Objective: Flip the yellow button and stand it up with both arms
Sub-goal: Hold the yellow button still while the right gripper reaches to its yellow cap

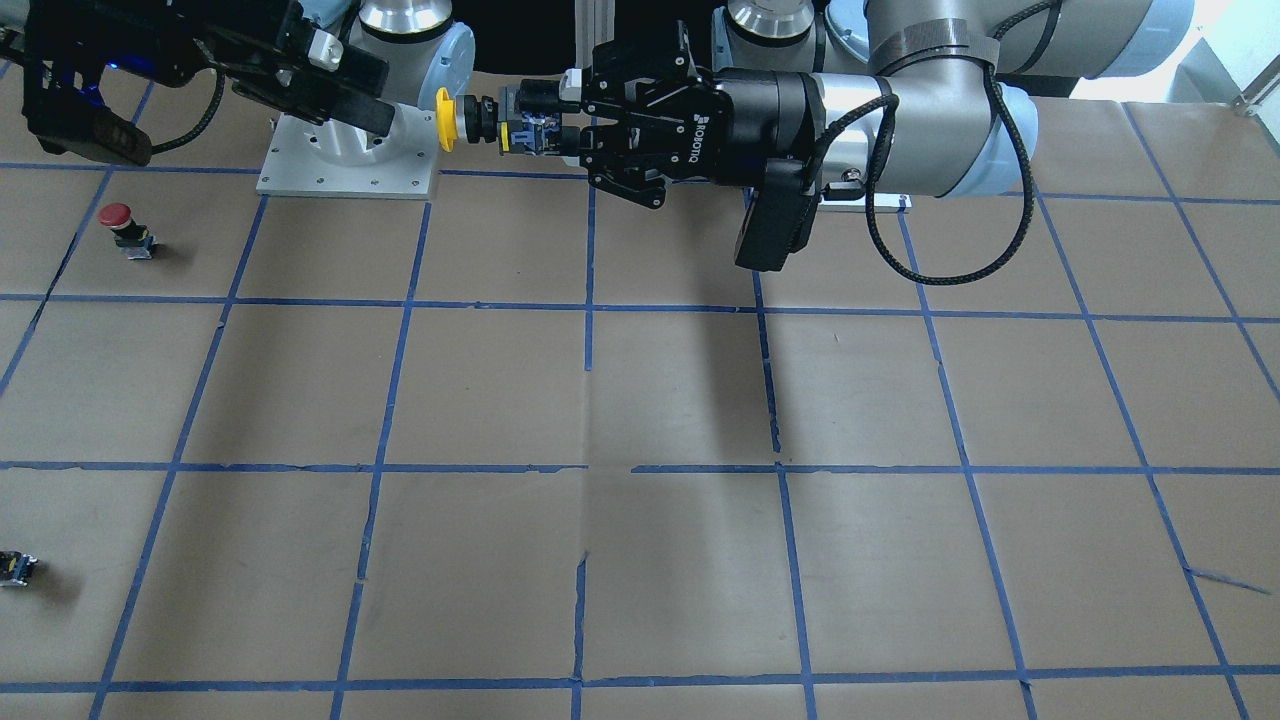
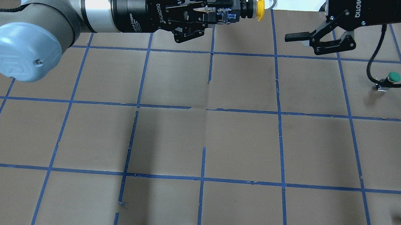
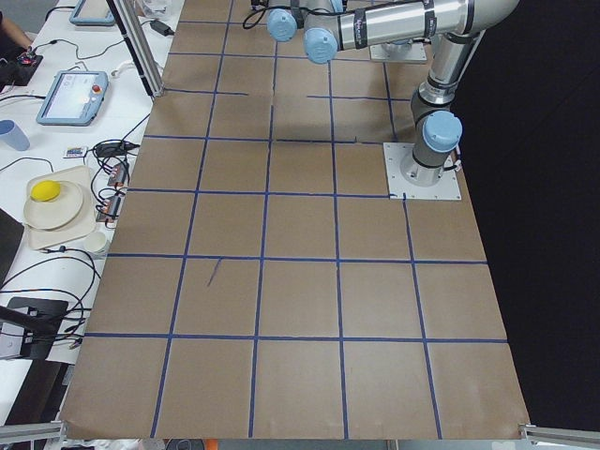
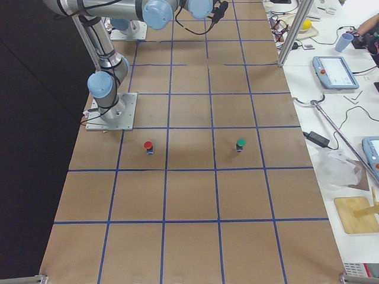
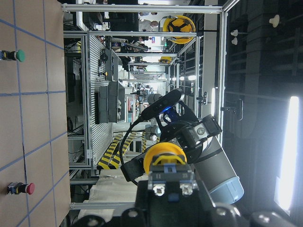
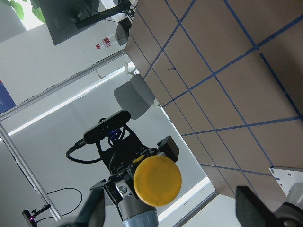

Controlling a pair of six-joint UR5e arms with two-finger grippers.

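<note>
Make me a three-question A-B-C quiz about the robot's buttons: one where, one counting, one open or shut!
1. Where is the yellow button? A in a box; B in the left gripper; C on the floor.
2. How many capped buttons stand on the table? A one; B two; C four.
3. The right gripper is: A open; B shut on a button; C shut on nothing.
Answers: B, clamped by its block in midair; B, the red button and the green button; A, its jaws are spread.

The yellow button (image 6: pixel 157 180) shows cap-first, gripped from behind by the left end effector (image 6: pixel 124 189), seen between the parted fingers (image 6: pixel 258 208) of the right end effector (image 6: pixel 171 201), blue-taped bench (image 6: pixel 227 71) above.
</note>
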